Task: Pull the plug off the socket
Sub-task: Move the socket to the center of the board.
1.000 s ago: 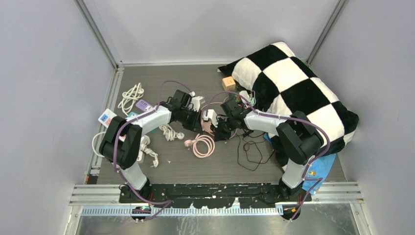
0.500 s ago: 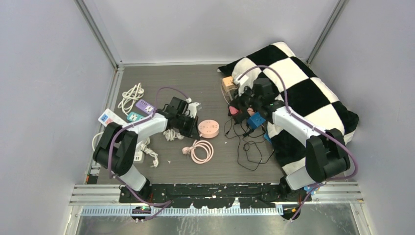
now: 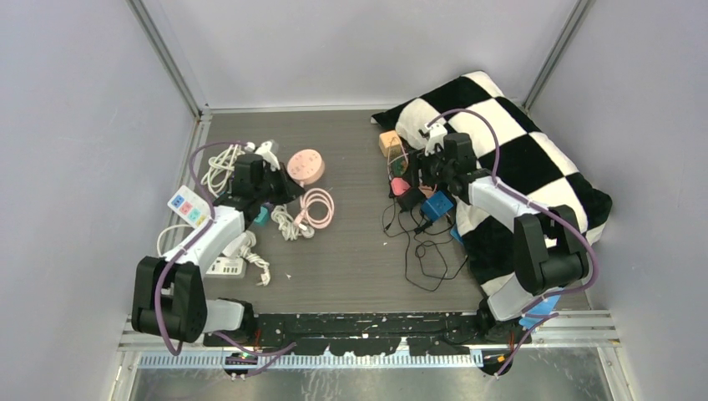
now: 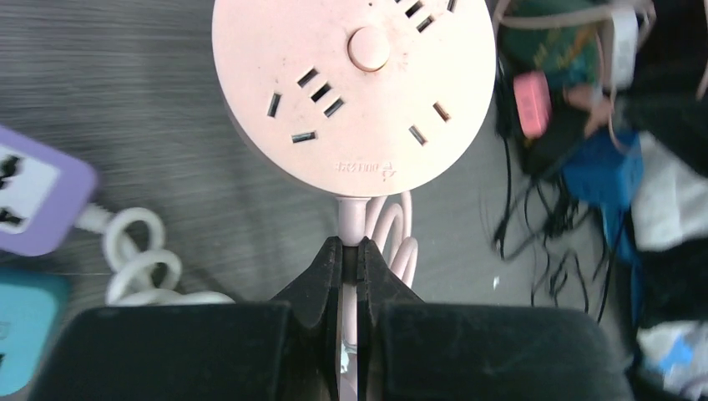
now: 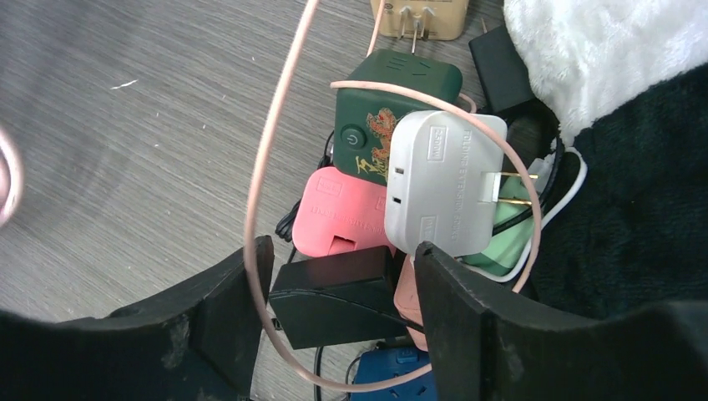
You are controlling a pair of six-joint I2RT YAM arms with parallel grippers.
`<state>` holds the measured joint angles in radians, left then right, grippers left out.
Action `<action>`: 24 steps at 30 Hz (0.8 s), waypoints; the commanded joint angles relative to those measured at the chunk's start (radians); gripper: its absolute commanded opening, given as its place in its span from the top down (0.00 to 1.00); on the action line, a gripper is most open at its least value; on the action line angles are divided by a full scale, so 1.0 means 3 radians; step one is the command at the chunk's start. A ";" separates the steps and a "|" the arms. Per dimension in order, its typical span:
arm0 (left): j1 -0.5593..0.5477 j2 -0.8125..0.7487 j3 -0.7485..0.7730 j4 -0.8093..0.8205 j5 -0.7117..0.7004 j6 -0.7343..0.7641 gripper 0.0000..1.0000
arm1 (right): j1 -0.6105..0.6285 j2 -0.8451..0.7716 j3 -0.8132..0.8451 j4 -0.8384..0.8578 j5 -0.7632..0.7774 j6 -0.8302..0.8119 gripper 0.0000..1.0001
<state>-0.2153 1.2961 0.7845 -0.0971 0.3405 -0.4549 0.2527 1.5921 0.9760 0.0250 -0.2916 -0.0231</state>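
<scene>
A white power strip lies at the left edge of the table. A bundle of white cables lies at its 1 o'clock. In the left wrist view, a purple socket block sits at 9 o'clock from the fingertips, with a teal block just beside it at 6 o'clock.

The left gripper has its 2 fingers pressed together on the pink cord, just where the cord leaves the round pink socket. That socket hangs face up above the table at 12 o'clock from the fingertips. The rest of the cord lies coiled at the socket's 6 o'clock.

At mid-table, toward 4 o'clock from the socket, thin black cables sprawl over the wood grain.

Further right, the right gripper hangs over a heap of adapters at the edge of the black-and-white checkered pillow, with its 2 fingers spread wide apart and nothing gripped between them. The white plug lies just past the fingertips, at 1 o'clock from them, with its 2 brass prongs pointing to 3 o'clock. It rests on a pink adapter and a dark green adapter. A black adapter lies between the fingers, and a tan adapter sits at 12 o'clock. A thin pink wire loops around the heap. A blue adapter lies at 6 o'clock from the heap. The plug and the socket are well apart, on opposite sides of the table.
</scene>
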 commanded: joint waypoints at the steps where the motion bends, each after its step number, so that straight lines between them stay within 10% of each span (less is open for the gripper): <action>1: 0.0138 0.0109 0.0276 0.0365 -0.0554 -0.0494 1.00 | -0.0042 -0.0266 0.0098 0.0069 -0.0104 0.0055 0.28; 10: 0.0265 0.1005 0.1281 -0.0134 -0.1952 -0.0653 1.00 | -0.0147 -0.0589 0.0047 -0.0007 -0.0526 -0.0058 0.05; 24: 0.0702 0.2325 0.2412 -0.0489 -0.1155 -0.1099 1.00 | -0.0167 -0.0665 0.0065 -0.0063 -0.0996 -0.0144 0.00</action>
<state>0.0029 1.9522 1.4094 -0.2623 -0.0925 -0.7605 0.2073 1.4292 0.9760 -0.0113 -0.5320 -0.0544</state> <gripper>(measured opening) 0.037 0.995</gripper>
